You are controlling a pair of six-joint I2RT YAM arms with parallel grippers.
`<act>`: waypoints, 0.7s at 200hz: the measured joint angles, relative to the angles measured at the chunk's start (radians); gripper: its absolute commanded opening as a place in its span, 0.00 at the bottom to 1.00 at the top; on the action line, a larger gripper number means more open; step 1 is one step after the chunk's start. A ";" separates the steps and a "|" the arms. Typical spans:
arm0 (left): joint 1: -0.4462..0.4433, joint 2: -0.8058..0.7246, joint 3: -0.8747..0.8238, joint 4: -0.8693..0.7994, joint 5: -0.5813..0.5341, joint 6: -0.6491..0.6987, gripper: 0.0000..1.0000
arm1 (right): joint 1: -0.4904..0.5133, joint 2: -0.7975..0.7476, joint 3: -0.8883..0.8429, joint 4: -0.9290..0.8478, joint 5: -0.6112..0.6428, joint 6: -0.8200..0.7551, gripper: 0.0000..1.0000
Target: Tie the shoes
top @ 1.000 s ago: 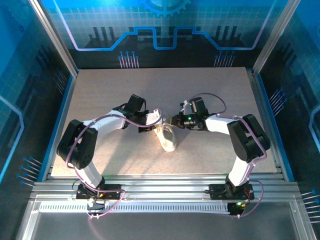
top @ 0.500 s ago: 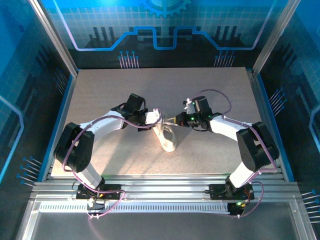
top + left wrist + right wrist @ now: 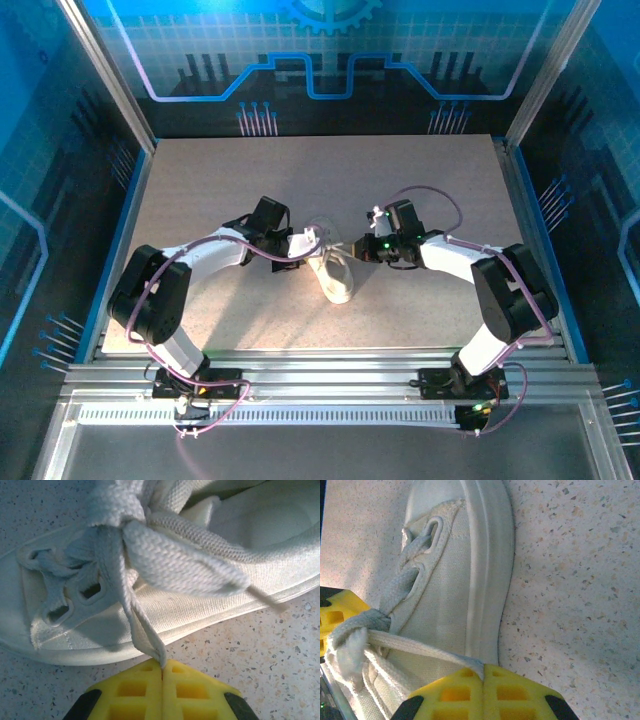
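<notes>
1. The white sneaker (image 3: 338, 280) lies near the middle of the speckled worktop (image 3: 200, 190), between the two arms.
2. The left end effector (image 3: 161, 666) sits at the sneaker's left side, its yellow pads clenched on a lace strand (image 3: 131, 611).
3. The right end effector (image 3: 483, 672) sits at the sneaker's right side, clenched on a second lace strand (image 3: 415, 647).
4. The right strand runs straight to a bunched crossing above the eyelets.

Woven cloth sneaker (image 3: 210, 605) & laces (image 3: 175, 562), matt speckled table (image 3: 280, 650).
</notes>
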 measured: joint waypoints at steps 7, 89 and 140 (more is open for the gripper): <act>0.000 0.000 -0.005 0.001 -0.002 0.000 0.00 | 0.000 0.000 -0.002 0.000 0.000 -0.001 0.00; 0.000 0.000 -0.011 0.005 -0.002 -0.008 0.00 | 0.000 -0.034 -0.005 -0.015 0.000 -0.011 0.47; 0.000 -0.005 -0.011 0.008 -0.003 -0.007 0.00 | -0.008 -0.158 0.012 -0.060 0.006 -0.030 0.50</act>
